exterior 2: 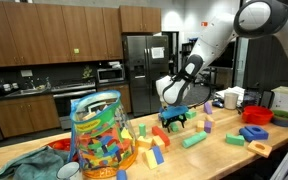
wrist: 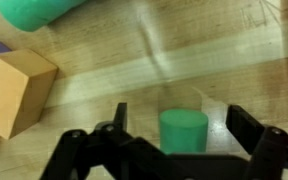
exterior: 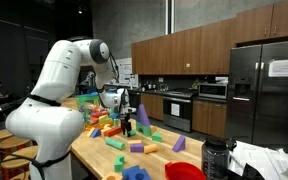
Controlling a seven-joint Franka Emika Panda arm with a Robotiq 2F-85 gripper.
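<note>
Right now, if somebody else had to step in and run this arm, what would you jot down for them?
Gripper: open, low over the wooden table. Its jaws straddle a small green cylinder that stands upright, and I can see no contact with it.
Nearby: in the wrist view, an orange block lies to one side and a bigger green piece beyond it. Many coloured blocks are scattered over the table.
Done: the jaws are lined up around the cylinder.
Left: nothing is gripped or lifted yet. Closing on the cylinder looks like the likely next move.
</note>
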